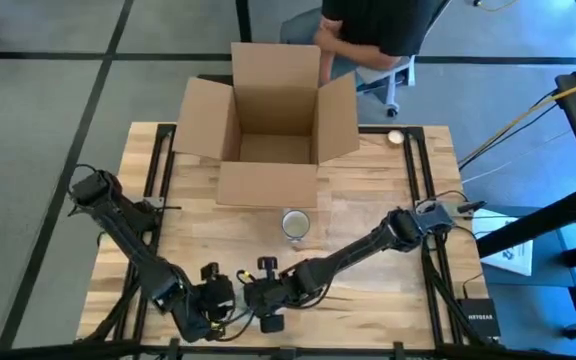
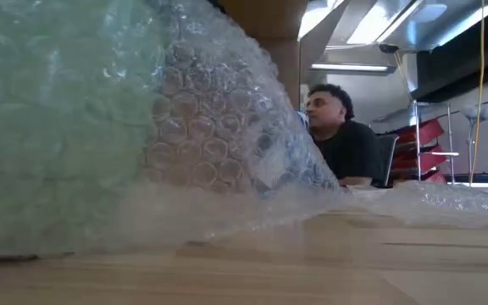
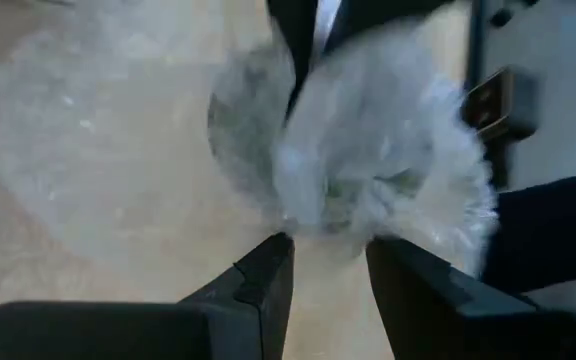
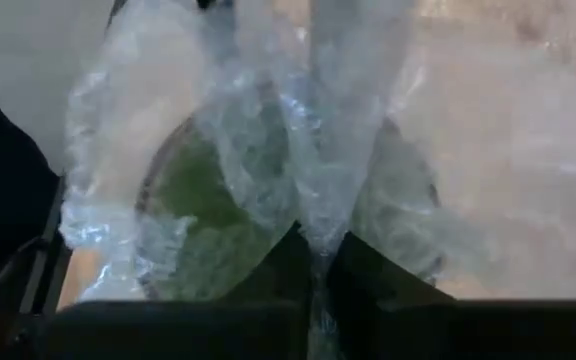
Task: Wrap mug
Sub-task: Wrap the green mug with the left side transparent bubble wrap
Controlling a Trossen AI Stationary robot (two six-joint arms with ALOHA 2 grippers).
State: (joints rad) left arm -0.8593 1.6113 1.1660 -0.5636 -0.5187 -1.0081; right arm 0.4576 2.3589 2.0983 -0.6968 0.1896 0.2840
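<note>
- Two end effectors meet at the bench (image 1: 368, 190) edge farthest from the cardboard box (image 1: 273, 120), well apart from it and close to each other.
- Right end effector (image 4: 313, 252) is pinched tight on a gathered pleat of bubble wrap (image 4: 343, 110). It sits at the far edge from the box, roughly in line with the box's middle (image 1: 264, 300).
- Left end effector (image 3: 328, 245) has its fingers at a narrow gap with nothing clearly between them. The tips are right at the bunched wrap (image 3: 388, 150), a bit left of the box's middle (image 1: 213, 300).
- Mug (image 4: 198, 190) shows as a green round shape with a dark rim under the wrap, right in front of the right fingers, so on the side of the bench away from the box.
- From bench height the wrap (image 2: 185, 127) fills most of the frame and covers the green shape (image 2: 41, 102). It blocks the view of both arms.
- Pale round item (image 1: 295, 224) stands just in front of the box's near flap, between the box and the end effectors. Cup or roll, can't tell.
- Small round thing (image 1: 395, 137) lies just right of the box.
- Box is open, with its flaps spread.
- Person in a dark top (image 1: 368, 25) sits right behind the box and shows past the wrap in the low view (image 2: 346, 140).
</note>
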